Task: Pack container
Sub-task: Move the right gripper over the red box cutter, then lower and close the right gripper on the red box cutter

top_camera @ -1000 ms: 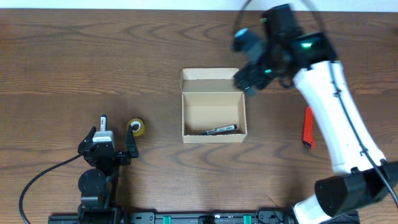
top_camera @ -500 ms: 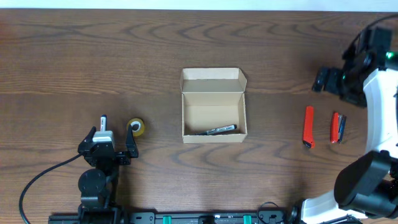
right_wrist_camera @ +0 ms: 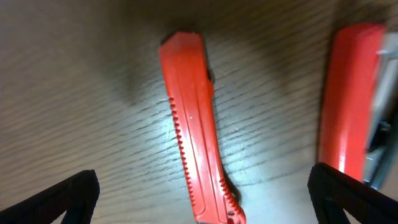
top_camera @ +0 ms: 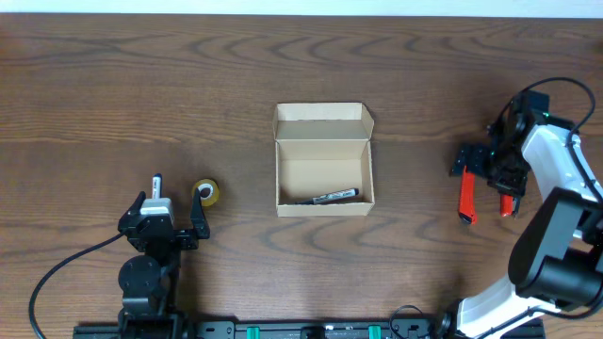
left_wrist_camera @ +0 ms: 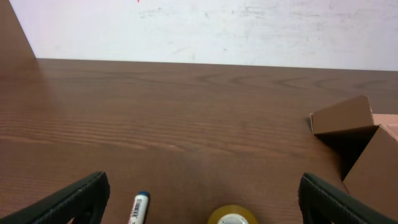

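Observation:
The container (top_camera: 323, 160), a tan cardboard box, stands open at the table's middle with its lid flap folded back. A black marker (top_camera: 335, 197) lies along its near wall. My right gripper (top_camera: 485, 169) hovers open at the right, straddling a red utility knife (right_wrist_camera: 196, 130) that lies on the wood between its fingers without touching them. The knife (top_camera: 465, 204) partly shows below the gripper. My left gripper (top_camera: 172, 205) rests open near the front left. A white marker with a blue cap (left_wrist_camera: 138, 207) and a yellow tape roll (left_wrist_camera: 232, 216) lie on the table below its fingers.
A second red item (right_wrist_camera: 351, 99) with a dark side lies just right of the knife, under my right finger. The white marker (top_camera: 156, 183) and tape roll (top_camera: 206, 193) sit left of the box. The box's lid corner (left_wrist_camera: 343, 117) shows in the left wrist view.
My right arm swung from over the box's back right corner out to the right and came down over the red knife. The left arm and the box have not moved.

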